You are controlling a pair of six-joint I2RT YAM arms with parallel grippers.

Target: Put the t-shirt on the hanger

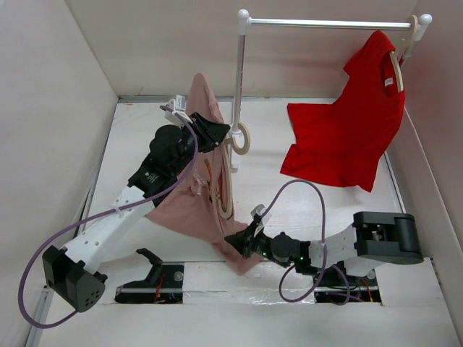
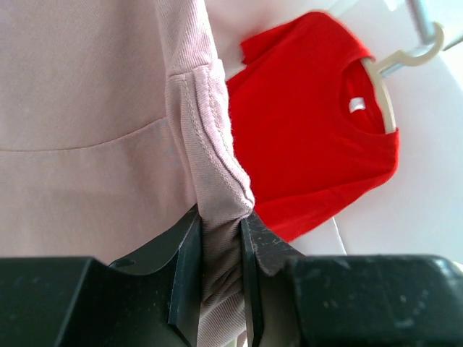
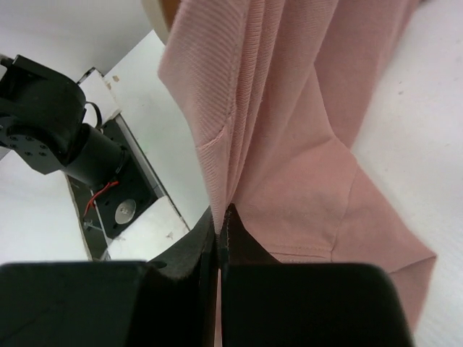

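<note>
The pink t-shirt [image 1: 189, 210] hangs lifted off the table, left of centre. My left gripper [image 1: 210, 134] is shut on its upper part; in the left wrist view a bunched, stitched fold of t-shirt [image 2: 87, 108] fills the gap of that gripper [image 2: 221, 246]. The pale hanger [image 1: 227, 195] lies against the shirt's right side, its rounded hook up by the rack post. My right gripper [image 1: 237, 242] is low and shut on the shirt's neckline edge. The right wrist view shows this gripper [image 3: 221, 220] pinching a thin edge of the t-shirt [image 3: 304, 144].
A red t-shirt [image 1: 347, 137] hangs on its own hanger [image 1: 396, 72] from the white rail [image 1: 325, 23] at the back right. The rack's upright post [image 1: 237, 79] stands just behind my left gripper. White walls enclose the table. A black arm base [image 3: 51, 130] sits near the front edge.
</note>
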